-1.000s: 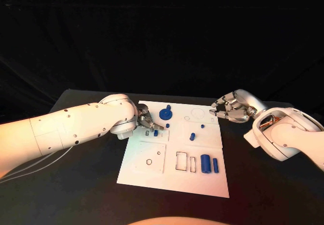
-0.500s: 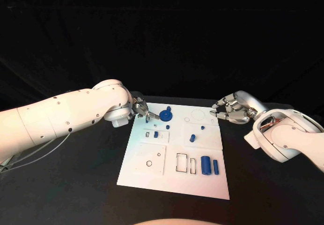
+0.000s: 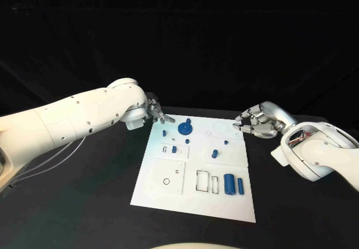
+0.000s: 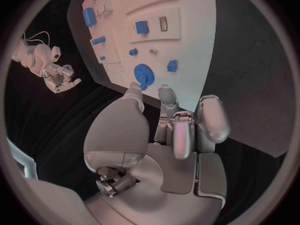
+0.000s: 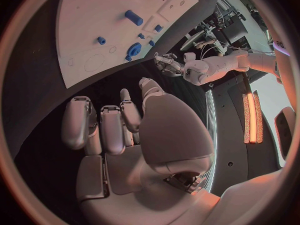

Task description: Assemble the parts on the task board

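- Left hand (image 3: pixel 155 112) had moved across the board (image 3: pixel 196 194) since a second earlier, fingers now over its far left corner, beside the blue gear.
- Its fingers (image 4: pixel 212 117) were loosely curled and a bit apart, nothing in them as far as I could see.
- Right hand (image 3: pixel 257 120) barely moved, sat just off the board's far right corner, fingers (image 5: pixel 80 121) curled in, holding nothing.
- Board lay flat mid-bench, blue gear (image 3: pixel 184 126) near its far edge, two blue cylinders (image 3: pixel 233 184) near the front right.
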